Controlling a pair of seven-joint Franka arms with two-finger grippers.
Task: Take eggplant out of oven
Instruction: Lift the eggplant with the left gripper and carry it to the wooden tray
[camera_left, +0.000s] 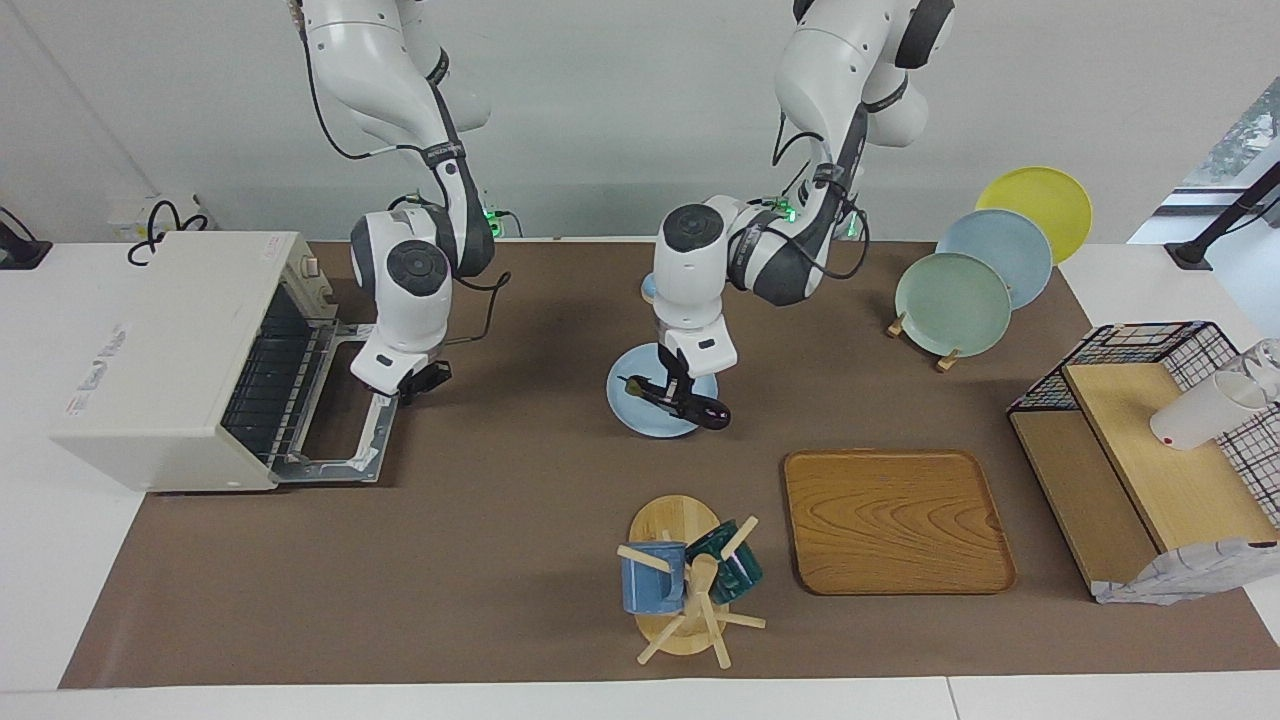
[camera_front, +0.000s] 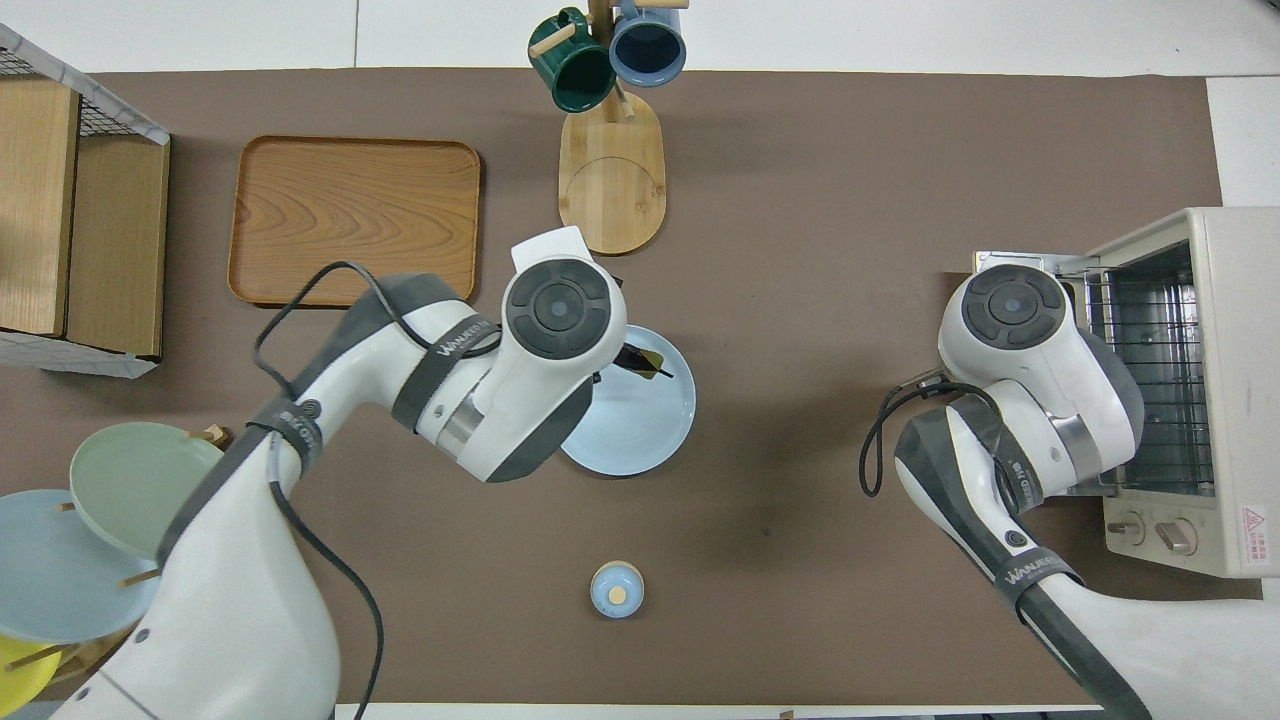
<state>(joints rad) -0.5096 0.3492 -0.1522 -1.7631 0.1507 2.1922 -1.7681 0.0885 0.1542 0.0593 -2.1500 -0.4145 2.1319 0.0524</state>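
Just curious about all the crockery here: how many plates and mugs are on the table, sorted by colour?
Light blue plates: 2, one under the eggplant, one in the plate rack
Green plates: 1
Yellow plates: 1
Blue mugs: 1
Dark green mugs: 1
White mugs: 1, on the shelf
Total: 7
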